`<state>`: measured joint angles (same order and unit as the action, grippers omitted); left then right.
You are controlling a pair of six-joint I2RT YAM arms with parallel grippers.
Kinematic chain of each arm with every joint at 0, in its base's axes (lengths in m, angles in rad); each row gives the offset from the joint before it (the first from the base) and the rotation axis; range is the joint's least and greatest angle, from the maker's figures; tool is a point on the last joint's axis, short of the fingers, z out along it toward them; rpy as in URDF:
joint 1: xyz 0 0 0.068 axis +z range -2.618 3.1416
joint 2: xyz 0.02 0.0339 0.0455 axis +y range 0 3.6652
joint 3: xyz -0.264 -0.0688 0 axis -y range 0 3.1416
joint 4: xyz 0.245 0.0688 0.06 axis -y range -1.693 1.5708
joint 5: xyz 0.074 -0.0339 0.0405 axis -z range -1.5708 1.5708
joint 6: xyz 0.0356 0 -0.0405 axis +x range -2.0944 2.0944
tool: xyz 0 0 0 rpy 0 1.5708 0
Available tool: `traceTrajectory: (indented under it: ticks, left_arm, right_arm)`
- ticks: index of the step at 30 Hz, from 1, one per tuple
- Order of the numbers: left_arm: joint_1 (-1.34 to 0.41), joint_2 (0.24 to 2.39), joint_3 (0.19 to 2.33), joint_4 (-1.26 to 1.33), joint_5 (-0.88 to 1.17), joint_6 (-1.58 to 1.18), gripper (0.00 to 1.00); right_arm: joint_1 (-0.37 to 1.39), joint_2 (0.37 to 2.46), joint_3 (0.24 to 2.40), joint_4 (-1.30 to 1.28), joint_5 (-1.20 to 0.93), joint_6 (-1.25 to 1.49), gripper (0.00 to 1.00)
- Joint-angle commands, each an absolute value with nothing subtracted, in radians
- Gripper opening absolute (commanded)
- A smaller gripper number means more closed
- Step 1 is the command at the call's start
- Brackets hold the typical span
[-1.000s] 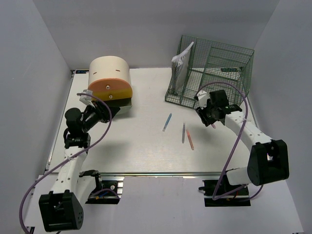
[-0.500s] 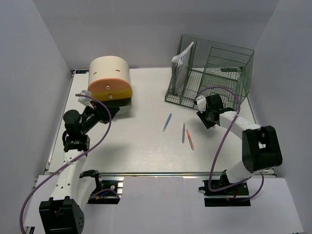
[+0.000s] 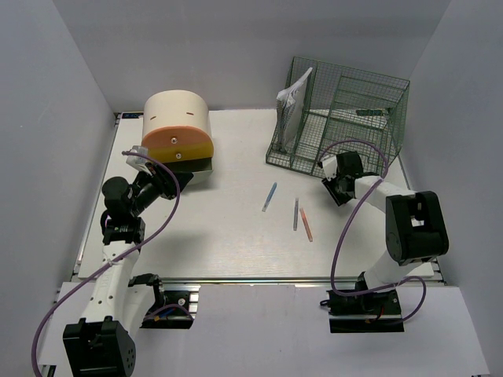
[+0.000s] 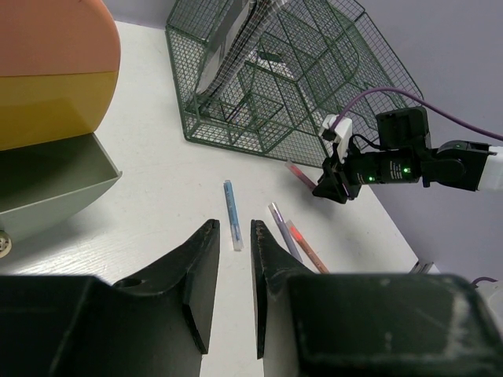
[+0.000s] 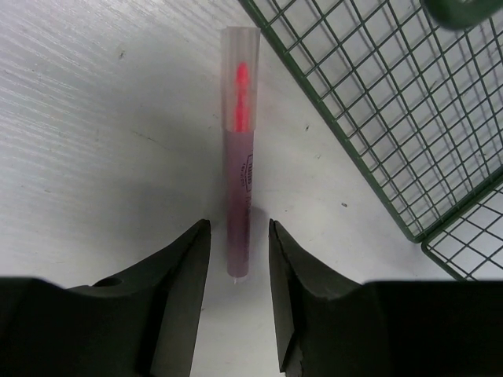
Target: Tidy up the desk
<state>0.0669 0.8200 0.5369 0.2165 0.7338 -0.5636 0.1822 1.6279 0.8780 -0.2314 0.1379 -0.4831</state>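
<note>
The white desk (image 3: 228, 236) holds a blue pen (image 3: 269, 196), a grey-purple pen (image 3: 295, 214) and a red pen (image 3: 306, 225) lying loose at mid-right. A pink pen (image 5: 240, 157) lies by the rack's front wire. My right gripper (image 5: 240, 228) is open and low over the desk. The pink pen's near end lies between its fingers without touching them. From above the right gripper (image 3: 335, 191) hides that pen. My left gripper (image 3: 174, 181) hovers by the drawer box. In the left wrist view it (image 4: 234, 228) is slightly open and empty.
A green wire rack (image 3: 346, 118) holding a paper packet (image 3: 291, 102) stands at the back right. A cream-and-orange round drawer box (image 3: 177, 129) stands at the back left with its grey drawer (image 4: 55, 188) pulled out. A metal rail (image 3: 259, 280) runs along the front edge.
My right arm has folded back and the gripper has come down over the pink pen by the rack. My left arm drew back slightly, then held still.
</note>
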Motion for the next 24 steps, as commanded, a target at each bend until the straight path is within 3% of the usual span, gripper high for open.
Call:
traceTrajectory:
  ticks: [1,12,24]
  left_arm:
    - [0.063,0.811,0.545,0.213,0.746,-0.546,0.33]
    - [0.063,0.808,0.546,0.210,0.741,-0.540,0.34]
    - [0.063,0.805,0.543,0.213,0.741,-0.537,0.34]
  right_arm:
    - [0.163,1.646,0.908,-0.219,0.095,-0.505,0.41]
    - [0.152,1.698,0.888,-0.325,-0.112,-0.581,0.32]
    - [0.158,1.756,0.851,-0.379,-0.114,-0.603,0.24]
